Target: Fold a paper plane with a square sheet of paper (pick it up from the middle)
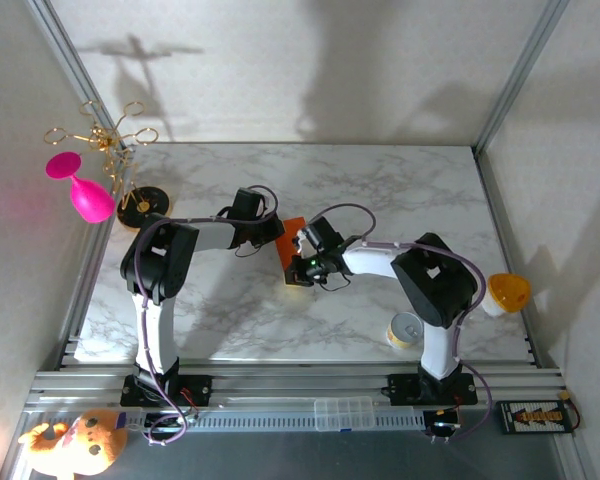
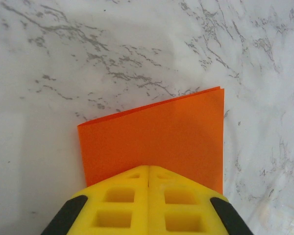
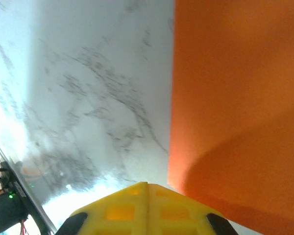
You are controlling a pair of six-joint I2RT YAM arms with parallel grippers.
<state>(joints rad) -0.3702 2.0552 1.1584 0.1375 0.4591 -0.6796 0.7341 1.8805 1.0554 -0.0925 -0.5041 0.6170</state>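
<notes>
Marble-patterned table lies under both arms, with white walls around it. We see the left gripper with its yellow fingers pressed together, no gap along the seam, and its tips down at the near edge of the orange sheet of paper. We cannot tell whether any paper is caught between them. The right gripper is closed in the same way, its tips meeting just at the paper's edge, with the sheet spreading away to the right in that wrist view.

The sheet is folded over on itself, and two layers show at its far corner in the left wrist view. From above, it sits near the middle of the table, with the two grippers coming at it from left and right.

Further out, a small yellow can stands near the right arm's base and an orange-yellow cup sits at the right edge. A pink goblet tilts beside a gold rack at the far left. A plush toy lies near the bottom left corner.
</notes>
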